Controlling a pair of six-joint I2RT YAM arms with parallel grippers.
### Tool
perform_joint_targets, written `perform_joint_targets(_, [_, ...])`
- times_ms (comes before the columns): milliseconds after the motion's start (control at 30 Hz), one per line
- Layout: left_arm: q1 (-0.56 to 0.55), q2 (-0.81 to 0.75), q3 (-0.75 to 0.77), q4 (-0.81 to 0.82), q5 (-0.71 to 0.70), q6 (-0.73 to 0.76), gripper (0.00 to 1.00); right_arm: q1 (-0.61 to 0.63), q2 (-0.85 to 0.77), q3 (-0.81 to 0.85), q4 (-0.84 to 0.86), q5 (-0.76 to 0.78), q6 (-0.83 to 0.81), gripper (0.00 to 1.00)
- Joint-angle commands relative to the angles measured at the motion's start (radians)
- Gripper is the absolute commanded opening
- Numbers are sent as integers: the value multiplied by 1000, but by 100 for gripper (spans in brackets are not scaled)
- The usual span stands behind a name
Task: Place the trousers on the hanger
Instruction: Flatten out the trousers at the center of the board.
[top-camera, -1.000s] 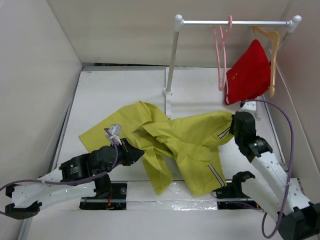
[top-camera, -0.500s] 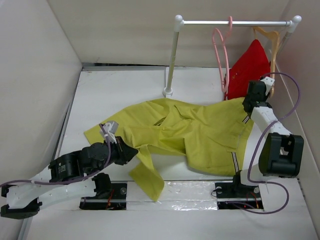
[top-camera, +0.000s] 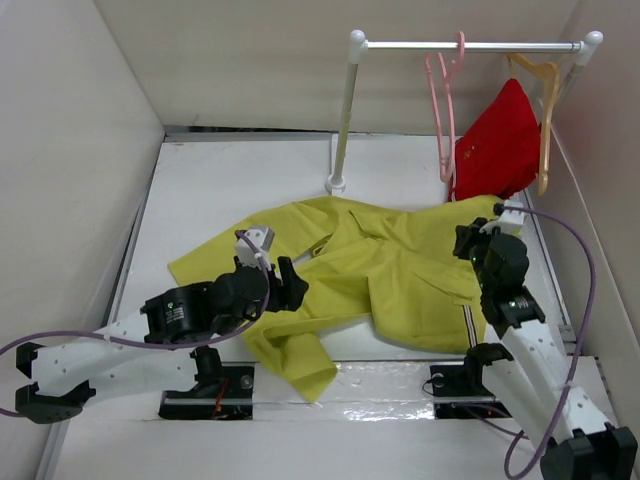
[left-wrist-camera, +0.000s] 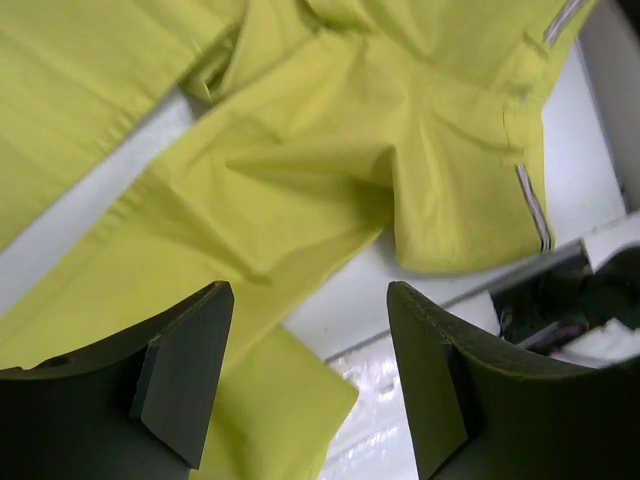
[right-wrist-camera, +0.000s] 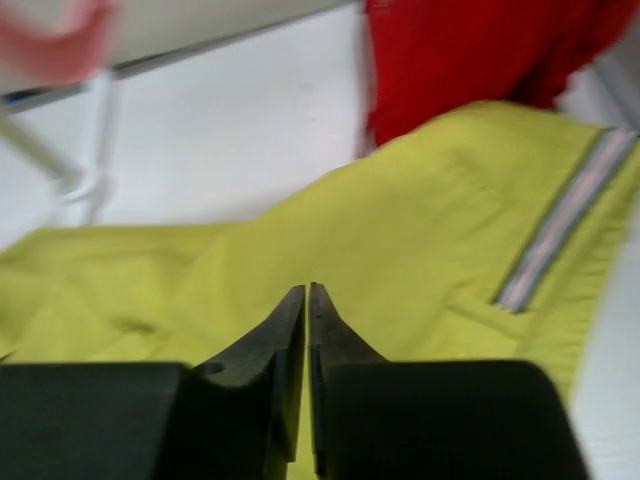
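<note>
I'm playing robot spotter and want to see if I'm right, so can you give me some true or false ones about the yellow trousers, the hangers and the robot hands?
1. The trousers lie spread out on the table. True.
2. The pink hanger already carries the trousers. False: it hangs bare on the rail.
3. The left gripper is open above the trousers. True.
4. The red garment lies flat on the table. False: it hangs from the wooden hanger on the rail.
5. The right gripper is wide open. False: its fingers are pressed together.
</note>
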Motion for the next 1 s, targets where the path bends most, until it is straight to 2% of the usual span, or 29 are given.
perform_joint_targets(0, [-1,-13,59,99,-200,-21,61,95,-106,-77,52,-178,-11,3])
perform_joint_targets(133, [-1,10,35,170,-396,-64,61,248,-108,-103,38,-264,-75,0])
perform_joint_targets(200, [32,84,27,219,-438,-64,56,317,-85,-104,43,-271,-92,0])
perform_joint_targets(233, [67,118,31,240,-405,-45,55,337,-56,-104,61,-272,-105,0])
perform_joint_targets(300, [202,239,35,355,-244,9,51,389,-16,-111,98,-286,-111,0])
perform_joint_targets(333, [370,270,18,401,-35,40,47,406,23,-109,112,-301,-120,0])
perform_joint_targets(400, [520,309,-65,512,90,6,43,458,47,-109,120,-310,-131,0])
perform_joint_targets(433, [628,301,-102,533,114,-23,43,477,52,-112,124,-310,-135,0])
perform_joint_targets(467, [672,281,-137,550,105,-96,46,493,44,-121,126,-313,-137,2])
perform_joint_targets(533, [764,212,-244,593,120,-150,50,539,31,-126,118,-317,-155,4])
perform_joint_targets(567, [861,193,-274,598,122,-194,53,550,21,-129,112,-309,-158,6])
perform_joint_targets(600, [912,168,-310,574,113,-218,56,561,5,-135,114,-303,-163,7])
perform_joint_targets(633, [966,163,-323,558,93,-230,57,570,-2,-140,127,-297,-168,8])
perform_joint_targets(667, [1073,163,-330,535,80,-245,58,581,-6,-144,132,-295,-169,10])
perform_joint_targets(700, [1127,174,-341,494,74,-283,58,581,-12,-144,134,-298,-172,11])
perform_joint_targets(800, [1282,236,-360,489,126,-255,59,592,-17,-149,144,-320,-177,15])
perform_joint_targets(967, [1358,434,-288,425,42,-177,60,621,-41,-172,147,-329,-177,16])
